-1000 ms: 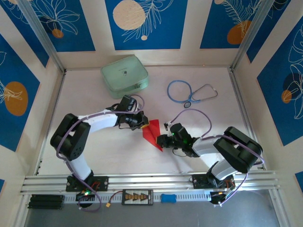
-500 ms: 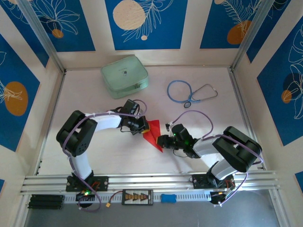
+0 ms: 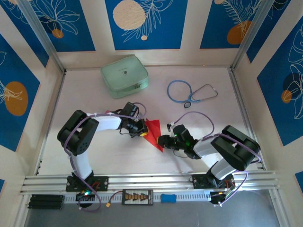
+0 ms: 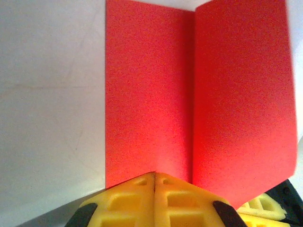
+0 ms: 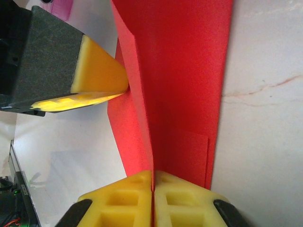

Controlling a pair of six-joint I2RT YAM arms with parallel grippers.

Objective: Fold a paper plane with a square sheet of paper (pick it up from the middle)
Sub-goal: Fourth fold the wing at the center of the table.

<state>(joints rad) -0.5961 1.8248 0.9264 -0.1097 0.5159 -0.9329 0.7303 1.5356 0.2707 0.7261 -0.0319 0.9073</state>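
Note:
The square sheet of paper is bright red and creased into a pointed paper plane (image 3: pixel 154 131), lying mid-table between both grippers. My right gripper (image 3: pixel 163 141) is slightly open at its lower end, with the central fold (image 5: pixel 156 118) between the yellow fingertips (image 5: pixel 153 174). My left gripper (image 3: pixel 141 129) is shut, with its tip against the plane's left side. In the right wrist view its yellow fingers (image 5: pixel 99 71) touch the raised flap. In the left wrist view the closed fingertips (image 4: pixel 155 176) meet the red paper (image 4: pixel 149 94), which shows an upright crease.
A pale green case (image 3: pixel 124 75) sits at the back left and a blue stethoscope (image 3: pixel 189 92) at the back right. A small pink object (image 5: pixel 61 7) lies beyond the left gripper. Metal rails run along the near edge (image 3: pixel 151 180).
My left gripper has slid a little nearer, closing up against the paper's left side. The right gripper has stayed in place.

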